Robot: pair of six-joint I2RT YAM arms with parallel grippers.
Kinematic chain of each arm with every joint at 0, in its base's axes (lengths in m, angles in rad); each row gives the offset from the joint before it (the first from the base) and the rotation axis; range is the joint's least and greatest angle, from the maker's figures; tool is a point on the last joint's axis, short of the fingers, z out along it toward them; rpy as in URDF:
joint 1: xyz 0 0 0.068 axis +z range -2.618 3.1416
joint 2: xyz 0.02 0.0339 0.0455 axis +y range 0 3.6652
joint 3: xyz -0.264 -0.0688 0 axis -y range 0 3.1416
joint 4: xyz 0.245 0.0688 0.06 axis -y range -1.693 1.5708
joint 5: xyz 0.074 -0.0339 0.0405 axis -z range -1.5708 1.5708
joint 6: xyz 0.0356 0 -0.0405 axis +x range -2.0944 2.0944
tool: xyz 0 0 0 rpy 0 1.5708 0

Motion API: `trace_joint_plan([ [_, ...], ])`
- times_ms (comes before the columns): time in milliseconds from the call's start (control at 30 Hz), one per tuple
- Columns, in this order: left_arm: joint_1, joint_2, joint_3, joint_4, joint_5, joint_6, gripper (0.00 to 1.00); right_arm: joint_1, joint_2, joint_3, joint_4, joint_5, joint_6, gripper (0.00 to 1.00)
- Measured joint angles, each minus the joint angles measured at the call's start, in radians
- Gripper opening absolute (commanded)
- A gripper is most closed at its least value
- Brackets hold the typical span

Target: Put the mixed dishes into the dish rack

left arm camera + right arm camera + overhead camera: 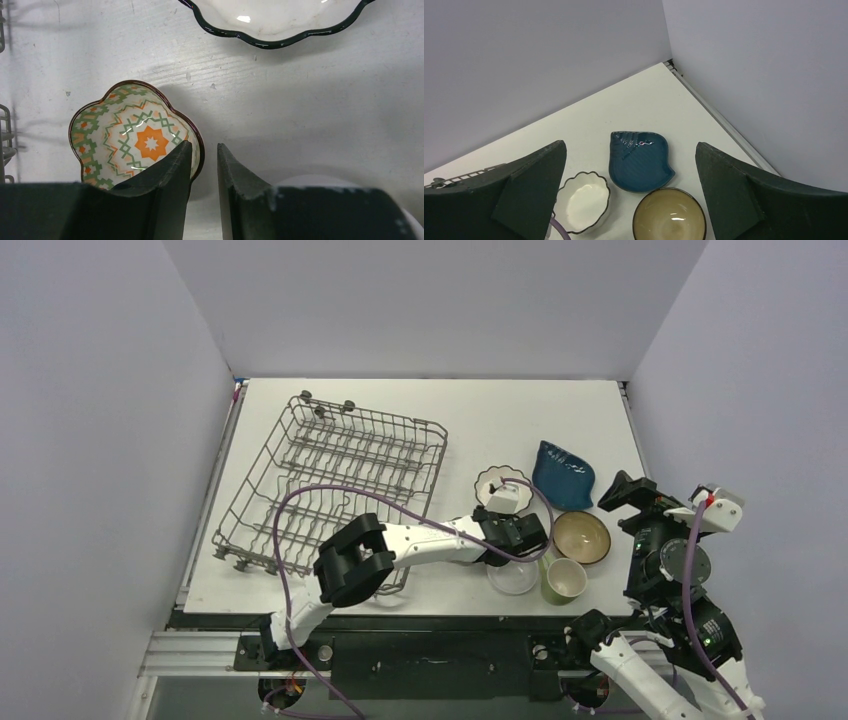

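- Left end effector (204,150): jaws drawn close with a narrow gap. One finger (167,172) sits inside the tiny flower-patterned dish (131,137) and the other just outside its right rim. Whether the rim is actually clamped cannot be told.
- Tiny flower-patterned dish: upright on the white surface (480,410), just near of the white scalloped bowl (275,20) and right of the dish rack (330,480).
- Right end effector (629,146): jaws spread wide, holding nothing, raised above the right side of the surface.
- Dish rack: on the left part of the surface, set at a skew.
- Dark blue dish (640,160): right of the scalloped bowl, with the brown bowl (669,215) just near of it.
- Light green mug (565,580) and plain white bowl (513,578): side by side at the near edge, mug on the right.
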Motion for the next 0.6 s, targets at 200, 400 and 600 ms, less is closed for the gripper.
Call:
trace_joint_plan([
  [200,0.006,0.012,0.011,-0.002,0.0,0.002,0.2,0.0,0.0,-0.007,0.003,0.0,0.0,0.96],
  [400,0.008,0.013,0.011,-0.003,0.0,0.003,0.15,0.0,0.001,-0.007,0.004,0.0,0.0,0.96],
  [600,0.013,0.013,0.011,-0.004,0.0,0.006,0.06,0.0,0.001,-0.007,0.004,0.0,0.0,0.96],
])
